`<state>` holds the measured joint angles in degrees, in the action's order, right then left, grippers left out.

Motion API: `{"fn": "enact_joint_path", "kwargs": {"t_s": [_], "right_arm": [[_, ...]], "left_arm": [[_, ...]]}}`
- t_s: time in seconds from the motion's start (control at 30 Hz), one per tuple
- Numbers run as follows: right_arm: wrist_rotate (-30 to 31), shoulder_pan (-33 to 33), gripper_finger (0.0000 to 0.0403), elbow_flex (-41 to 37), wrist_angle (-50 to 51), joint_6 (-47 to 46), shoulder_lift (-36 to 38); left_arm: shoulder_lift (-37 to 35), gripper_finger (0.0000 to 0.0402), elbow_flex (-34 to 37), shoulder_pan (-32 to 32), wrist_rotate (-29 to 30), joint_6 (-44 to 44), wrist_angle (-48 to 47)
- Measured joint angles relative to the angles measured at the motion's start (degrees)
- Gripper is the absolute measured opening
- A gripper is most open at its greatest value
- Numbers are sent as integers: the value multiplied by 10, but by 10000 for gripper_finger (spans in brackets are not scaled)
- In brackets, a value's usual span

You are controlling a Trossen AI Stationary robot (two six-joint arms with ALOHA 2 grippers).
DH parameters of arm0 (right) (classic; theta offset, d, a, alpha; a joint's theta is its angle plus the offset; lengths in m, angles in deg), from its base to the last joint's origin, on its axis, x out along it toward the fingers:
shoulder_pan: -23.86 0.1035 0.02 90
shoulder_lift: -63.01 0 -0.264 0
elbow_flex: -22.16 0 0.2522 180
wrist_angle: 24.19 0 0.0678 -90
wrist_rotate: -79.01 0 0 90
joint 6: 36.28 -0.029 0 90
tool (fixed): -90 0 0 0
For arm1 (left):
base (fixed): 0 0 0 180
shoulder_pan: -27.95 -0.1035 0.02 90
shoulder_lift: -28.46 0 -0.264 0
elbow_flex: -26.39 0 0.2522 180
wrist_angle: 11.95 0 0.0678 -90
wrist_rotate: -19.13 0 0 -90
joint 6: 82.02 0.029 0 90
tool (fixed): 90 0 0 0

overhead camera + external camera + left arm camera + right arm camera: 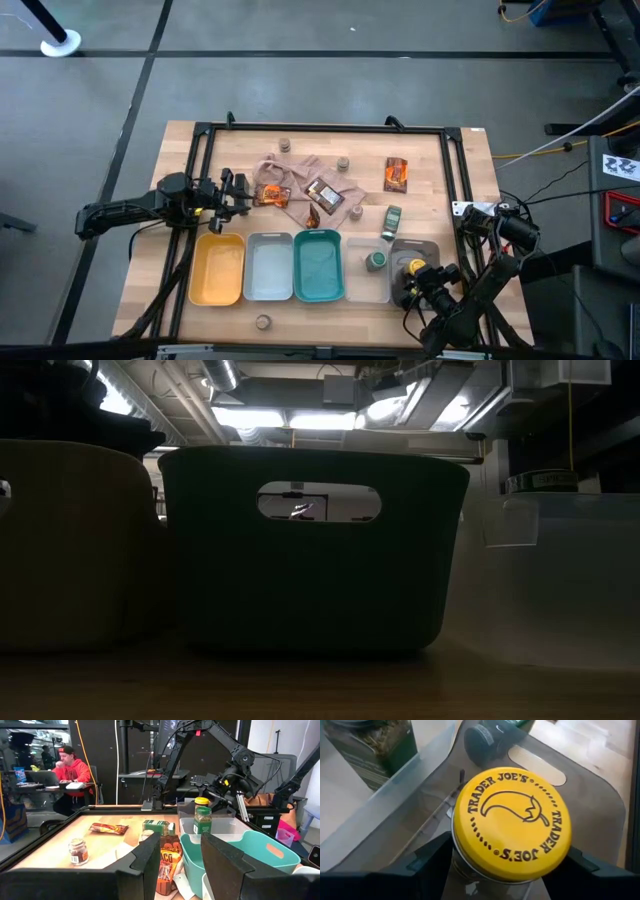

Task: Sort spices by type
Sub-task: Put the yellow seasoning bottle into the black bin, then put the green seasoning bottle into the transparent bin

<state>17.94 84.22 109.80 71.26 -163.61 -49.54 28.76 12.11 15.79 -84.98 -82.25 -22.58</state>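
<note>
- Two fingers of the right gripper clasp a yellow-lidded jar standing in the grey tray.
- Just beyond it, a green-lidded jar stands in the clear tray.
- The left gripper hangs released beside the packets on the surface.

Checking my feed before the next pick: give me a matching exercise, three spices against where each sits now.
Things:
1. yellow-lid jar
2. green-lid jar
3. orange packet

Places:
A. on the table, outside every tray
B. in the grey tray
C. in the clear tray

Pairs: 1-B, 2-C, 3-A.
</note>
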Motion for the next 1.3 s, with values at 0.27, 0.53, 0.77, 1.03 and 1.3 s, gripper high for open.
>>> {"fn": "enact_joint_path", "kwargs": {"t_s": [0.27, 0.53, 0.77, 1.03, 1.3], "right_arm": [[12, 0, 268, 0, -20, 1, 36], [-23, 0, 269, 0, -20, 1, 52], [-45, 1, 269, 0, -28, 12, 57], [-64, 0, 269, 0, -40, 37, 101], [-102, 0, 269, 0, -42, 107, 173]], "left_arm": [[0, 131, 0, 0, 0, 0, 0], [0, 131, 0, 0, 0, 0, -1], [0, 131, 0, 0, 0, 0, -2], [0, 131, 0, 0, 0, 0, -3], [0, 131, 0, 0, 0, 0, -3]]}}
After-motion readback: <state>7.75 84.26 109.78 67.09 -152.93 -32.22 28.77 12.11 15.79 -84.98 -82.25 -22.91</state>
